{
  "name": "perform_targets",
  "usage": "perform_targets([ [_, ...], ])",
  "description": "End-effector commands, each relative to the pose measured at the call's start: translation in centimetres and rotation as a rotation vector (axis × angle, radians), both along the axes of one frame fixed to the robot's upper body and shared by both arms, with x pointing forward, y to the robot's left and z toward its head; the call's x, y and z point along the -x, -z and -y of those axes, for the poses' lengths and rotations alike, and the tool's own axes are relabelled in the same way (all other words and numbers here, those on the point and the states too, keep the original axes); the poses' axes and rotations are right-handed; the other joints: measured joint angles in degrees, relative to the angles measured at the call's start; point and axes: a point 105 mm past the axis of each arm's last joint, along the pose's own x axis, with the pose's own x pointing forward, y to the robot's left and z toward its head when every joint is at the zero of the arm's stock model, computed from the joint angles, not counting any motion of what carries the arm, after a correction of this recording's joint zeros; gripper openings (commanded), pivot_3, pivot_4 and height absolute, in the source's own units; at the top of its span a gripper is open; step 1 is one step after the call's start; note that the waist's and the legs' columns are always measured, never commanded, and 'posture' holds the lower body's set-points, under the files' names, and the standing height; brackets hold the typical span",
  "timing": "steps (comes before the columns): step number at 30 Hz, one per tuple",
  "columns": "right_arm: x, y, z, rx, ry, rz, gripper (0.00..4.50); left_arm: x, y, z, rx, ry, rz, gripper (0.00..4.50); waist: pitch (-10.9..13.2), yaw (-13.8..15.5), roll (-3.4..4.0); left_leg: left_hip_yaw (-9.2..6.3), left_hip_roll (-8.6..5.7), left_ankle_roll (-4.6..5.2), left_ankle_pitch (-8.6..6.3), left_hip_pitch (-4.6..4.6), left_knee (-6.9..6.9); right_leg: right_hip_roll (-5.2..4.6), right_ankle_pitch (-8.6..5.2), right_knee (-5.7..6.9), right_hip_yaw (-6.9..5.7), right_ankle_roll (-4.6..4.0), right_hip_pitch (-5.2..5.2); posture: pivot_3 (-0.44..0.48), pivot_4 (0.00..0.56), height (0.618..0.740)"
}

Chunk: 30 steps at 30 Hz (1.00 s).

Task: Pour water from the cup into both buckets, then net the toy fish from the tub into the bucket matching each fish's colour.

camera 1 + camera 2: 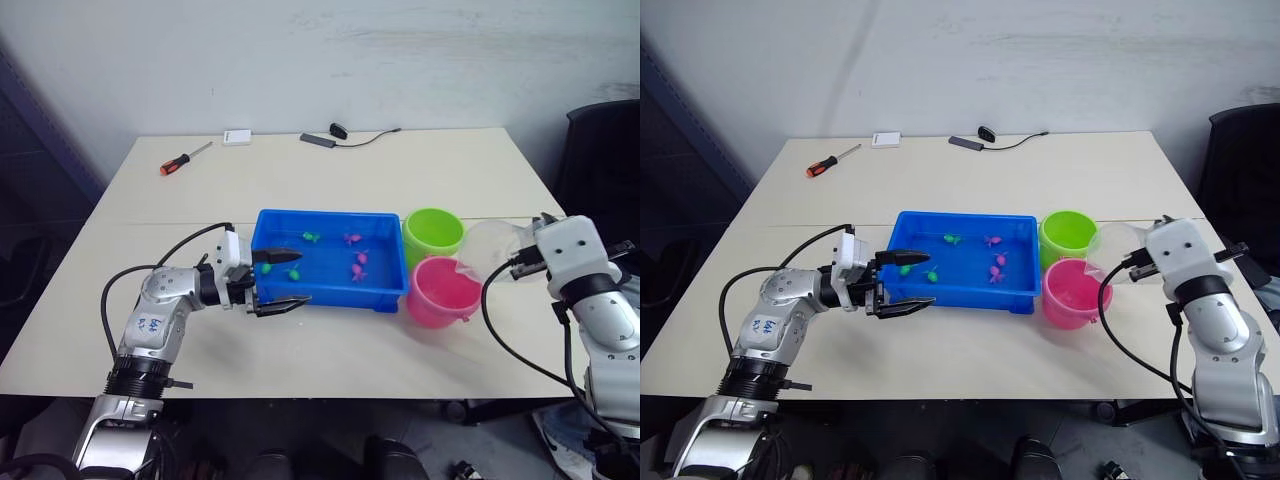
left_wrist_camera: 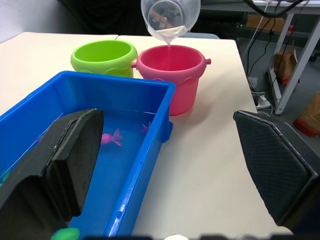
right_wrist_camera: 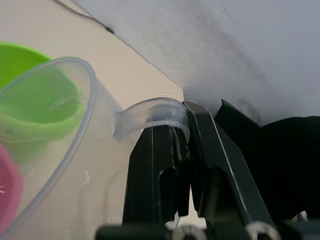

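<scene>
We've got the right gripper (image 3: 182,150) clamped on the cup (image 2: 170,17) handle — spout tipped over the pink bucket (image 1: 440,290), green bucket (image 1: 432,232) just beyond — left gripper (image 1: 272,282) gaping empty.

text: handwritten blue marks on left forearm (image 1: 152,325) | unreadable | no other text legible

Head stereo pair looks down over the cream table (image 1: 330,340); wrist cameras sit close, sharing the pink plastic bucket (image 2: 172,70).
</scene>
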Motion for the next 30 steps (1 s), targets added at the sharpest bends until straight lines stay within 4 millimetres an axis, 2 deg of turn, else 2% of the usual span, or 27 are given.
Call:
perform_targets([
  [1, 0.1, -2.2, 0.5, -0.106, 0.026, 0.077, 0.07, 0.0, -0.8, -0.3, 0.009, -0.025, 0.035, 4.5, 0.0, 0.0, 0.01, -0.01, 0.01, 0.0, 0.0, 0.0, 0.0, 0.0, 0.01, 0.01, 0.0, -0.02, -0.01, 0.0, 0.15, 0.74],
  [8, -2.4, -3.2, 0.1, -0.217, 0.049, 0.085, 0.07, -1.2, -1.8, -1.9, 0.081, -0.169, 0.004, 4.5, -0.1, -0.2, 0.15, -0.04, 0.01, 0.02, 0.01, 0.02, 0.01, 0.01, 0.08, 0.11, 0.05, -0.02, -0.07, 0.0, 0.15, 0.74],
  [16, -5.1, -4.1, -0.3, -0.193, 0.105, 0.115, 0.07, -1.3, -2.2, -2.9, 0.09, -0.257, -0.005, 4.5, -0.1, -0.5, 0.21, 0.03, -0.04, 0.04, 0.03, 0.04, 0.02, 0.0, 0.21, 0.4, 0.01, 0.17, -0.09, 0.0, 0.15, 0.74],
  [25, -7.3, -5.0, -1.4, -0.047, 0.135, 0.157, 0.07, -0.8, -2.2, -3.2, 0.088, -0.286, 0.007, 4.5, -0.1, -1.5, 0.21, 0.02, -0.03, 0.06, 0.07, 0.02, 0.02, 0.01, 0.23, 0.43, -0.01, 0.18, -0.08, 0.0, 0.15, 0.74],
  [30, -8.2, -5.0, -2.4, 0.089, 0.129, 0.154, 0.07, -0.3, -1.9, -3.3, 0.081, -0.298, 0.009, 4.5, 0.0, -1.7, 0.21, 0.04, -0.02, 0.03, 0.09, 0.03, 0.0, 0.0, 0.29, 0.53, 0.0, 0.29, -0.08, 0.0, 0.15, 0.74],
])
